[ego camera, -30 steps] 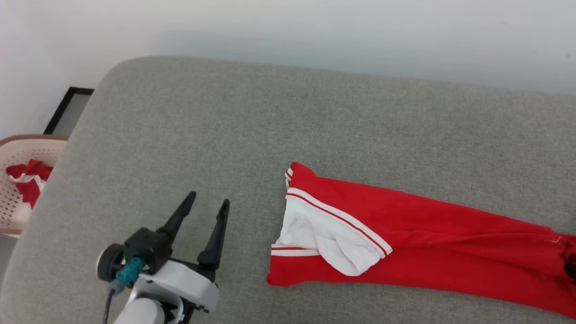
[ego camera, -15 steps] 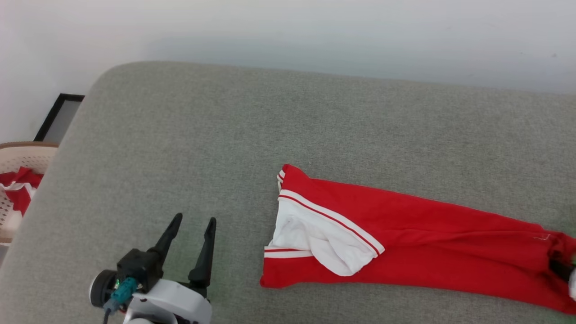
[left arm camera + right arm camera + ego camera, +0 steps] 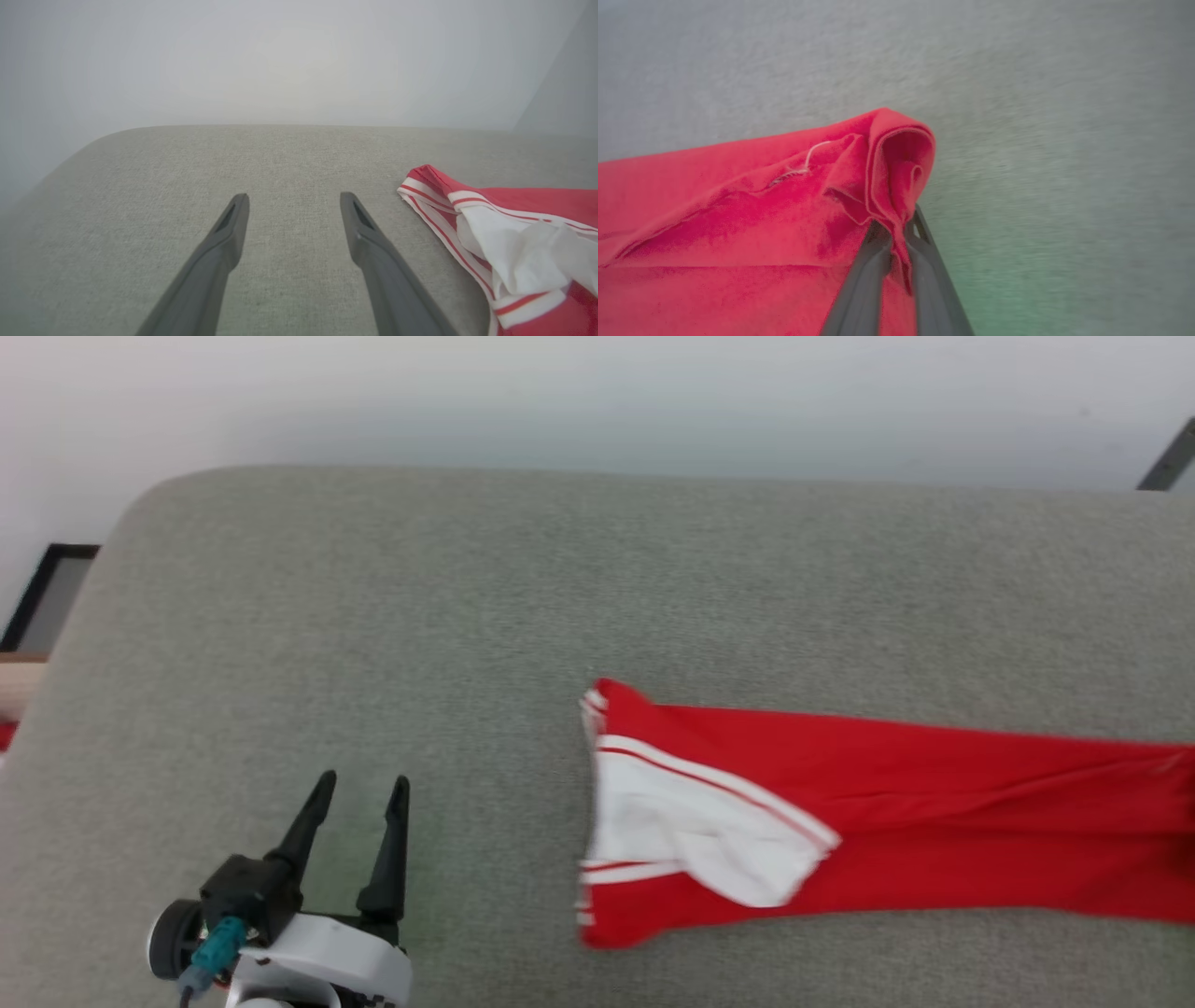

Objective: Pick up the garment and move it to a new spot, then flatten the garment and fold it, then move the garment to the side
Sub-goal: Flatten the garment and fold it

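**Position of item.** The garment [image 3: 934, 821] lies on the grey cushion [image 3: 467, 597] as a long, narrow red band, right of centre in the head view. Its white-sleeved, striped end points toward the middle. Its other end runs off the right edge.

**End effectors.** The right gripper [image 3: 896, 231] has its fingers drawn almost together on a bunched red fold at the band's far end, and cloth curls over above the tips. The left gripper [image 3: 364, 779] is spread wide and holds nothing. It is held well above bare cushion, near the striped end but apart from it.

**Step in hand.** The band appears already folded lengthwise, so this pinch is judged to begin either an end-over-end fold or the carry aside. The next move calls for lifting the pinched end without shedding the thin bite of cloth, and likely for the left gripper to take the striped end.

**Surroundings.**
- A pale wall [image 3: 597, 392] stands behind the cushion.
- A dark frame [image 3: 42, 588] leans at the left.
- A dark slanted bar [image 3: 1167, 455] shows at the upper right.
- A tan edge [image 3: 14, 677] at the far left is possibly a basket rim, but it is too cropped to confirm.

**Hindrances.** The loose white sleeve may spill from the fold, and the left gripper stands in any leftward path.
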Motion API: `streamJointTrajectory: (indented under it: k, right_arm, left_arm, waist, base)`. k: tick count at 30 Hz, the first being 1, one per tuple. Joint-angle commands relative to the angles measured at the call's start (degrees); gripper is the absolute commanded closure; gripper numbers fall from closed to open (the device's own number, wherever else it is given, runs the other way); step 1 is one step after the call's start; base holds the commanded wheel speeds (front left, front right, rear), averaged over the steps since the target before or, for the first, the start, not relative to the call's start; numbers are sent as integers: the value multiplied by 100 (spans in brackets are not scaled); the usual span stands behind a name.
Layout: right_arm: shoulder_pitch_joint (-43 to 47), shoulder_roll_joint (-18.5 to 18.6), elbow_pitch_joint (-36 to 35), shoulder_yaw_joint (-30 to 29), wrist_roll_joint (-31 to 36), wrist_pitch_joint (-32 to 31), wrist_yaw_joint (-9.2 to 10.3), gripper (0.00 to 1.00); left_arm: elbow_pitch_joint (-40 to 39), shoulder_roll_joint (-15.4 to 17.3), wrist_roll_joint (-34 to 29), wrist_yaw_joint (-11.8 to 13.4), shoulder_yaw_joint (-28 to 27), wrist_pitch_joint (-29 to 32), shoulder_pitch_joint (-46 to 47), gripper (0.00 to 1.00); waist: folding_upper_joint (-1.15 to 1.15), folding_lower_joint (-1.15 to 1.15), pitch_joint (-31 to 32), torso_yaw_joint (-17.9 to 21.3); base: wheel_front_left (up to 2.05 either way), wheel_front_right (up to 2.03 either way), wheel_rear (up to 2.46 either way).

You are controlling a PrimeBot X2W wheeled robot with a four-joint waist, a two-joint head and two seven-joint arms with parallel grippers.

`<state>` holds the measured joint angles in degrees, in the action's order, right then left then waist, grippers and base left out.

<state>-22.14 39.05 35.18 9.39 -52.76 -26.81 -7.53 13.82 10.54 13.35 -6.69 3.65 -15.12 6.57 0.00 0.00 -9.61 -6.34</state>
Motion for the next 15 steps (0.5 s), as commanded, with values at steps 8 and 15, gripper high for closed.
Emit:
streamJointTrajectory:
  k: [8,15]
  right_arm:
    - [-434,583,685,-994,349,434,7,100]
    - [-719,569,972,-1224,542,568,7,100]
  left_arm:
    - [-237,-114,-35,-78,-167,0,-68,0]
    - [-252,-67,96,-86,-16,-1,94,0]
  waist:
    - [0,0,-260,362]
    - [0,0,-239,329]
  base:
    - [0,0,0]
    - [0,0,0]
